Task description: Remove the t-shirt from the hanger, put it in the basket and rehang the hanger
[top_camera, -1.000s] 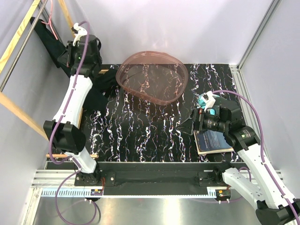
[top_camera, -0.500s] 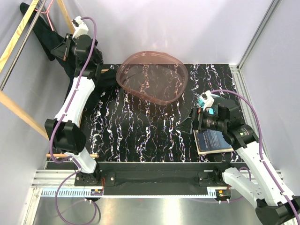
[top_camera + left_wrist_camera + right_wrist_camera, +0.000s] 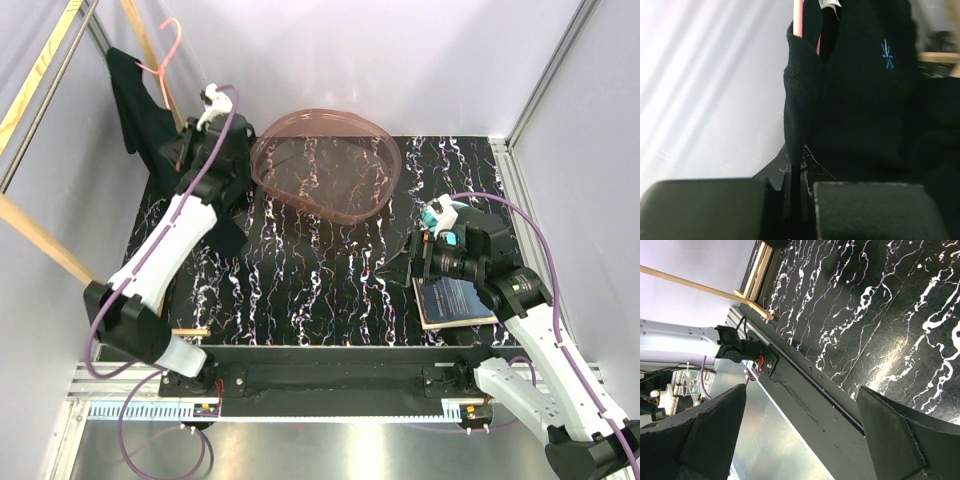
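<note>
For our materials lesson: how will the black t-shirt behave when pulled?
Probably floppy: the t-shirt sags in folds. Likely light, since the left gripper bears it. The left fingers pinch only an edge, so it may stretch first.

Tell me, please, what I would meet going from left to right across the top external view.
Wooden bar → black t-shirt → pink basin → right arm's fingers. The hanger and left arm overlap the shirt, so I leave them out.
</note>
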Robot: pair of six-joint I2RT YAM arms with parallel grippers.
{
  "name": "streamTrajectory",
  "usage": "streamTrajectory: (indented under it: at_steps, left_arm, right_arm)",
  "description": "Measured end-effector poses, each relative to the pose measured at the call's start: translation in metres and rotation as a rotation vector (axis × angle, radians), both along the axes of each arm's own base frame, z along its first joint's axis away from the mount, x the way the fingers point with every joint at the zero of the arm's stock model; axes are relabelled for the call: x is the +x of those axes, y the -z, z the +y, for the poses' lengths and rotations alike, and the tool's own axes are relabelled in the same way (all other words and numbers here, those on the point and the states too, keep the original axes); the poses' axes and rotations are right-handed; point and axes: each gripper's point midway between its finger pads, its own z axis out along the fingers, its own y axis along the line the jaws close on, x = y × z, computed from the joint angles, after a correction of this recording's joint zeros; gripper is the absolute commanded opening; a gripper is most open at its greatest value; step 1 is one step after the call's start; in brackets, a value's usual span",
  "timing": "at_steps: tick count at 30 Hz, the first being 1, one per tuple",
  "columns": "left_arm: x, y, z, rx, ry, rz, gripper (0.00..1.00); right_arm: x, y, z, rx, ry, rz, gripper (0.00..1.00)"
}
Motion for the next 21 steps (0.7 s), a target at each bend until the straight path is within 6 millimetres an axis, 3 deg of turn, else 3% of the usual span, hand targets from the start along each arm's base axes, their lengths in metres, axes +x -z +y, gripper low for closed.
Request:
streamTrajectory:
  at_steps: [8, 11, 16, 21]
  left_arm:
    - [-0.040, 0.042, -0.035, -0.352, 0.249, -0.010, 0.00]
    - [-0.058, 0.048, -0.054, -0.516, 0.391, 0.008, 0.00]
    - [-0.098, 0.035, -0.097, -0.775, 0.694, 0.012, 0.00]
    - [-0.142, 0.015, -0.121, -0.949, 0.884, -0.012, 0.00]
  right_arm:
    - [0.004, 0.008, -0.003, -0.018, 0.027, 0.009, 1.00]
    - [0.007, 0.013, -0.004, -0.028, 0.042, 0.019, 1.00]
    - [0.013, 0.019, -0.002, -0.031, 0.059, 0.046, 1.00]
    - [0.022, 0.026, 0.000, -0.033, 0.077, 0.064, 0.99]
